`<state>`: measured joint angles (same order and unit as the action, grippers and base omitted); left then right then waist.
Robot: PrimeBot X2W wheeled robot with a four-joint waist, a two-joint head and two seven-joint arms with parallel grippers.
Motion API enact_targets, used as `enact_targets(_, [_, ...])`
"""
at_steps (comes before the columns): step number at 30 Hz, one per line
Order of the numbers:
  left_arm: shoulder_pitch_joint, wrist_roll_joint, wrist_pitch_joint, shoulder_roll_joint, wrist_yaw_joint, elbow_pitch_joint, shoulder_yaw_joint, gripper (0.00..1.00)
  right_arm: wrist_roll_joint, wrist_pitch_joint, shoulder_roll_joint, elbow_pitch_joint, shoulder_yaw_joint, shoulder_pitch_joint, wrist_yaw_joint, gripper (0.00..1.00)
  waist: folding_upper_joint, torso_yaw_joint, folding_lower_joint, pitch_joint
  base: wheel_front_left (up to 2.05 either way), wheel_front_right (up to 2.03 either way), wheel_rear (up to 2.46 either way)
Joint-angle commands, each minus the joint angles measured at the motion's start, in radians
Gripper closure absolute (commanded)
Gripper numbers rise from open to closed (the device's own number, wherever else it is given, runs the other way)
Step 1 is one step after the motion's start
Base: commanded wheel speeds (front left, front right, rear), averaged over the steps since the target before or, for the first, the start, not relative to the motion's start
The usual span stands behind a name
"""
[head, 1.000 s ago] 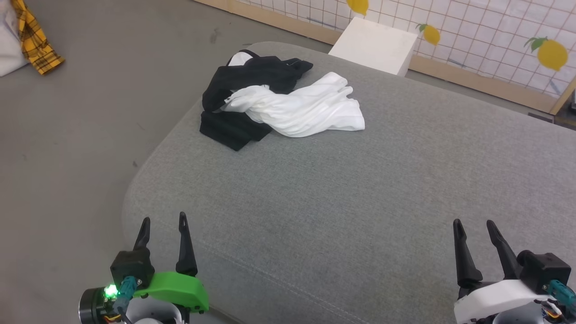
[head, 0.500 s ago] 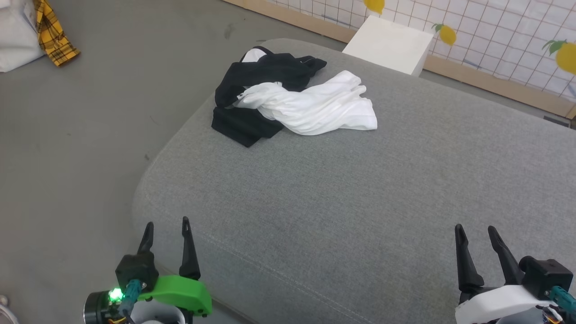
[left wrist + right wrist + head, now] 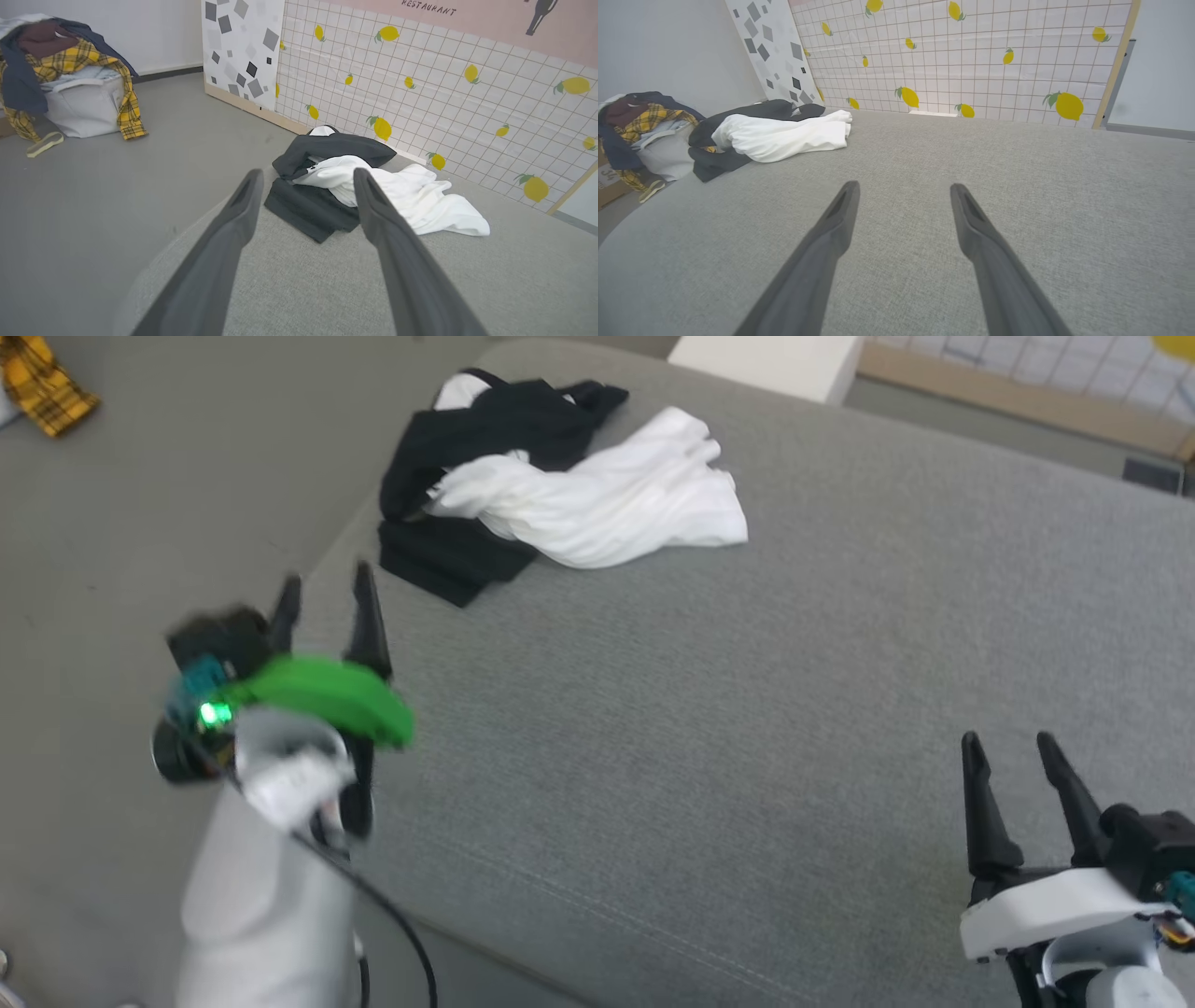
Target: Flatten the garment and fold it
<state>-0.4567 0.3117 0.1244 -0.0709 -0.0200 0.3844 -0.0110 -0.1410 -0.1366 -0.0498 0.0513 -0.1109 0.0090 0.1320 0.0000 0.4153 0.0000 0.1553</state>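
Black and white in large blocks on the garment [image 3: 560, 495]. Pale heathered grey on the cushion [image 3: 747, 728], flatter, darker grey on the floor [image 3: 121, 504]. Bright green on the left gripper [image 3: 327, 575] cover, white on the right gripper [image 3: 1008, 739] cover, dark fingers on both. Yellow lemons with green leaves over a white grid on the wall panel [image 3: 467, 93]; scattered grey and black squares on the neighbouring panel [image 3: 243, 46]. Yellow-and-dark plaid on a shirt [image 3: 70, 60].

The left gripper [image 3: 325, 581] is held high on its pale arm [image 3: 252, 896], a bit blurry, with its 2 dark fingers wide apart and empty. The right gripper [image 3: 1008, 739] sits low, its 2 fingers apart, empty too.
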Motion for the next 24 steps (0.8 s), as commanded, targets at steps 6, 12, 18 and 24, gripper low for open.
enact_targets(6, [-0.28, 0.105, -0.157, -0.049, 0.007, 0.188, 0.067, 0.0, 0.039, 0.041, 0.0, -0.078, -0.015, -0.048, -0.001, 0.0, 0.0, -0.156, 0.0, 0.202, 0.0, 0.0, 0.0])
enact_targets(12, [-0.46, 0.136, -0.302, -0.107, -0.031, 0.304, 0.095, 0.0, 0.043, 0.055, 0.0, -0.122, -0.036, -0.057, -0.001, 0.0, 0.0, -0.244, 0.0, 0.319, 0.0, 0.0, 0.0])
enact_targets(18, [-0.572, 0.145, -0.446, -0.134, -0.076, 0.395, 0.091, 0.0, 0.035, 0.051, 0.0, -0.144, -0.055, -0.047, -0.001, 0.0, 0.0, -0.292, 0.0, 0.396, 0.0, 0.0, 0.0])
enact_targets(24, [-0.605, 0.147, -0.573, -0.125, -0.124, 0.455, 0.073, 0.0, 0.029, 0.044, 0.0, -0.16, -0.068, -0.043, -0.001, 0.0, 0.0, -0.312, 0.0, 0.438, 0.0, 0.0, 0.0])
